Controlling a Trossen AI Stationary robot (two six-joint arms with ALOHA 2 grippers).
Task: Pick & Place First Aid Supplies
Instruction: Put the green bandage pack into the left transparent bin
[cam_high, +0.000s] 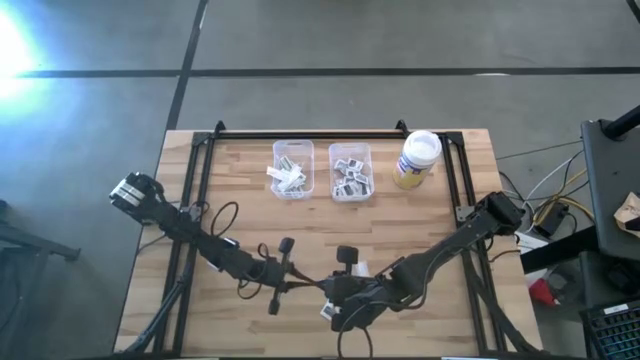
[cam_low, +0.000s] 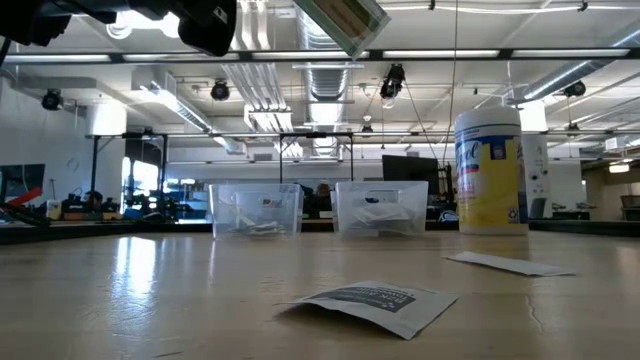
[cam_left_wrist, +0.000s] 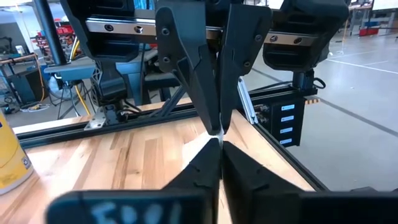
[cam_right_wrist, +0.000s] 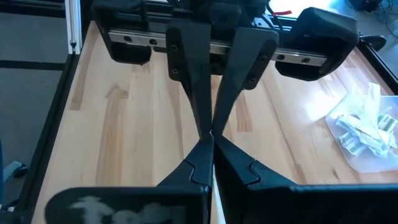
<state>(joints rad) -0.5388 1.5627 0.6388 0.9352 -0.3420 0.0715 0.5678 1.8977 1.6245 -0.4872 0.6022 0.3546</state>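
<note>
Two arms meet tip to tip above the table's (cam_high: 470, 300) near edge. Left gripper (cam_high: 322, 292) and right gripper (cam_high: 333, 300) — both with fingers pressed together — pinch one thin pale packet (cam_left_wrist: 214, 132) between them. Two clear bins (cam_high: 293, 168) at the far side hold more packets; jar (cam_high: 417, 158) stands beside them. One printed packet (cam_low: 372, 302) — and a pale strip (cam_low: 508, 264) — lie loose on the wood.

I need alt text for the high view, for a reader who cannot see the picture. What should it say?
Seen from above, the left gripper and the right gripper meet tip to tip near the wooden table's front edge. At the far side stand two clear bins holding small paper packets, with a white-lidded yellow jar to their right.
</note>
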